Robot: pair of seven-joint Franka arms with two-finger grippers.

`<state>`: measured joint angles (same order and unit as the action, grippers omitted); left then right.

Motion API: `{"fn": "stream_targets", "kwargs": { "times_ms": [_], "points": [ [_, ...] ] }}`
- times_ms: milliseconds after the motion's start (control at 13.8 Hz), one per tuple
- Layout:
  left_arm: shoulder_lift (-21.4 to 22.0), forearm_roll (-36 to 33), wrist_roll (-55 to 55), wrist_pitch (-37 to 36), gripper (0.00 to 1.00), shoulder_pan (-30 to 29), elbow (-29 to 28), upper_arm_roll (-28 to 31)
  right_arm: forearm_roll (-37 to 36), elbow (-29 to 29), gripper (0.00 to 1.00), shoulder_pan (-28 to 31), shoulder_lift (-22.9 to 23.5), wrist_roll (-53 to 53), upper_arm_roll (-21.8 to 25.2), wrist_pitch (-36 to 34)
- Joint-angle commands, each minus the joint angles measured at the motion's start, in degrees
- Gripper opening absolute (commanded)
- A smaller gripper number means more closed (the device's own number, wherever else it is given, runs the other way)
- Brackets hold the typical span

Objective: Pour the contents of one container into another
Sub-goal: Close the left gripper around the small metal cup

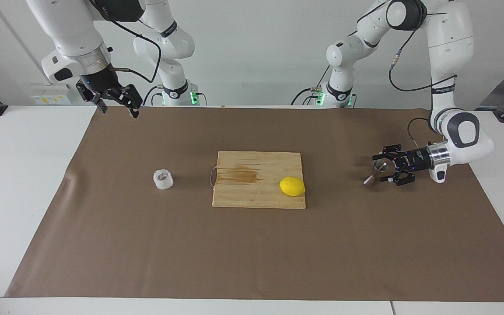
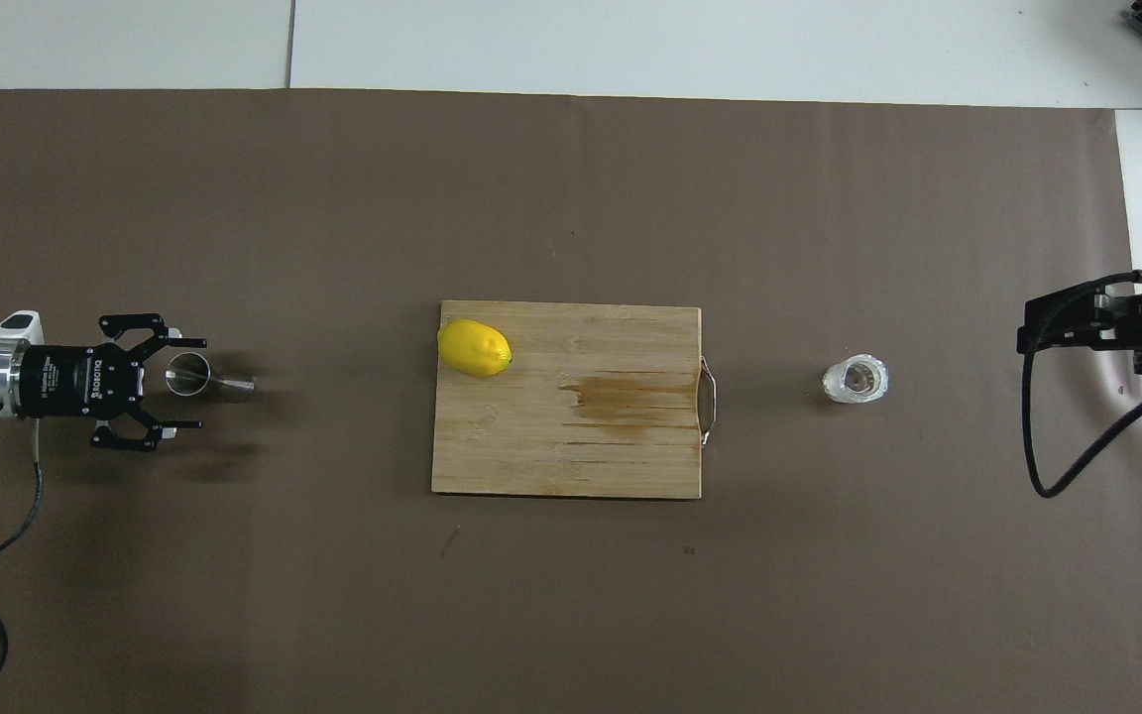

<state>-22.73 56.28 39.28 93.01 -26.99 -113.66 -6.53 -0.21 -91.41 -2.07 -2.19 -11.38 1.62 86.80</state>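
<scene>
Steel jigger (image 1: pixel 375 172) stands between open left end effector (image 1: pixel 380 167) fingers

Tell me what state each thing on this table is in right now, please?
Jigger: upright on the brown mat, not gripped.
White cup: upright, untouched.
Lemon: lying on the cutting board.
Cutting board: flat, stained.
Left gripper: open, level beside the jigger.
Right gripper: open, waiting raised above the mat's edge.

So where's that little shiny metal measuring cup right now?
The steel jigger stands on the brown mat toward the left arm's end of the table, apart from the cutting board, with the open left gripper right beside it.
</scene>
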Motion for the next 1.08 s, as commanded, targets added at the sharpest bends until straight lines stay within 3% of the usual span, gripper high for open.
{"fn": "stream_targets", "kwargs": {
  "times_ms": [0,795,867,1012],
  "points": [
    [1.82,1.81,0.53,1.74,1.0,1.06,-2.18,0.56,1.62,0.53,1.0,0.4,0.17,1.54,0.31,-0.93],
    [1.73,2.51,0.35,1.39,1.0,1.06,-2.44,0.47,1.62,0.53,1.0,0.4,0.17,1.54,0.31,-0.93],
    [1.73,2.51,0.35,1.39,0.98,1.06,-2.44,0.47,1.53,0.53,1.0,0.4,0.17,1.54,0.31,-0.93],
    [1.64,2.6,0.27,1.3,0.82,1.06,-2.44,0.47,1.62,0.53,1.0,0.4,0.17,1.54,0.31,-0.93]
  ]
}}
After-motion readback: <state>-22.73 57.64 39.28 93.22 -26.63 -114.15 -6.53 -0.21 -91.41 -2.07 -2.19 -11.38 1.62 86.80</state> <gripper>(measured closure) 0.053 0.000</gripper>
